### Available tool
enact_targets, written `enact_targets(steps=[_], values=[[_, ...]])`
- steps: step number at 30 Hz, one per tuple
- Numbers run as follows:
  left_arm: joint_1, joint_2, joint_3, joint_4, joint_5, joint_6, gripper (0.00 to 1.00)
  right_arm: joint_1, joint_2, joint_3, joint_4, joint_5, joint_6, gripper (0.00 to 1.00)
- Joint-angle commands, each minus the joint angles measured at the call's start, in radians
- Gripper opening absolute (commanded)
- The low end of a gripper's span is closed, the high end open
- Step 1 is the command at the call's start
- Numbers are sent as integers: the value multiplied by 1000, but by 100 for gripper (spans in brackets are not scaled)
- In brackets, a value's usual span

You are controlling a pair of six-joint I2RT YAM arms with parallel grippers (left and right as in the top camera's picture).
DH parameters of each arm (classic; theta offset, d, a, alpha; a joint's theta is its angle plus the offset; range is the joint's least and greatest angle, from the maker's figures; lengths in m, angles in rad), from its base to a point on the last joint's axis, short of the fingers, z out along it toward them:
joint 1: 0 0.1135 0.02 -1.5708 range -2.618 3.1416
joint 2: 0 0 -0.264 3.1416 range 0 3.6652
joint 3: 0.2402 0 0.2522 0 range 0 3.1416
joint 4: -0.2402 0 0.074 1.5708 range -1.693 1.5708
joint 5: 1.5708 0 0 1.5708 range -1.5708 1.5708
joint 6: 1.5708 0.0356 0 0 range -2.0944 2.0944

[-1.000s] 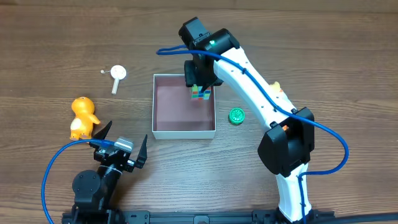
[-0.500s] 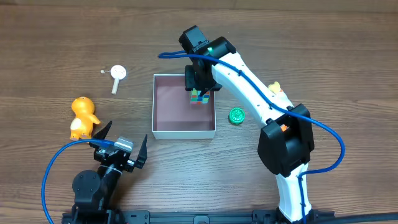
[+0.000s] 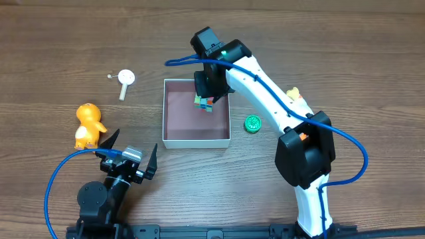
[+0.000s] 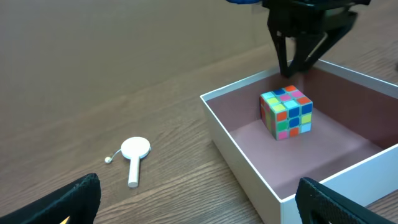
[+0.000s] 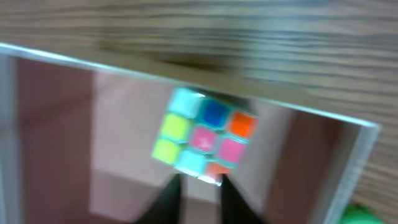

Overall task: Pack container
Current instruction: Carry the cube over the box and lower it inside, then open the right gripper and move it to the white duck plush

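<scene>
The right gripper [image 4: 297, 65] hangs just above a multicoloured puzzle cube [image 4: 286, 114], its two dark fingers parted a little and holding nothing. A small gap shows between the fingertips and the top of the cube, so the cube is released. The right wrist view is blurred, but it shows the cube beyond the fingertips, not between them.

The cube sits flat on the dusty-pink floor of the container [image 3: 196, 141], a shallow square box with thin white walls. It lies in the far right part of the box, near the far wall. The container rests near the middle of the wooden bench [image 3: 345, 53].

The left gripper [image 3: 136, 141] is spread wide and empty, low at the near left of the bench, well apart from the container.

An orange toy duck [image 3: 88, 125] lies left of the box. A small white spoon-shaped piece [image 3: 125, 79] lies beyond the duck. A round green item [image 3: 252, 123] sits just right of the container.
</scene>
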Motion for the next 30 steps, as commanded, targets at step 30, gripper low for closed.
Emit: enact_targets(steps=[30], values=[[7, -6, -3, 2, -2, 14, 100, 49, 87, -48, 159, 31, -73, 4]])
